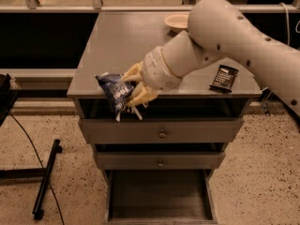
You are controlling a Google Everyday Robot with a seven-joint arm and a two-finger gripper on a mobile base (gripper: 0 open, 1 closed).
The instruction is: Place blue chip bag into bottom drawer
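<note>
Floor stand: at far left I see a black metal stand leg [45,179] on the speckled floor; its upper part is cut off by the frame edge.
Blue chip bag: the crumpled dark-blue and white foil snack bag [112,92] hangs at the front left edge of the grey bench [122,41]. I cannot tell whether it touches the edge.
Pincer: the cream three-finger pincer [129,89] is clamped on the bag's right side, and its fingers cover part of the foil.
Bottom drawer: the deep grey bottom drawer [159,198] stands pulled out, well below the bag; its front is cut off by the lower frame edge.
Bowl: a pale shallow bowl [176,21] at the bench's back is half hidden by the cream robot arm [234,32].
Black packet: a small flat black packet [223,78] lies near the right front corner.
</note>
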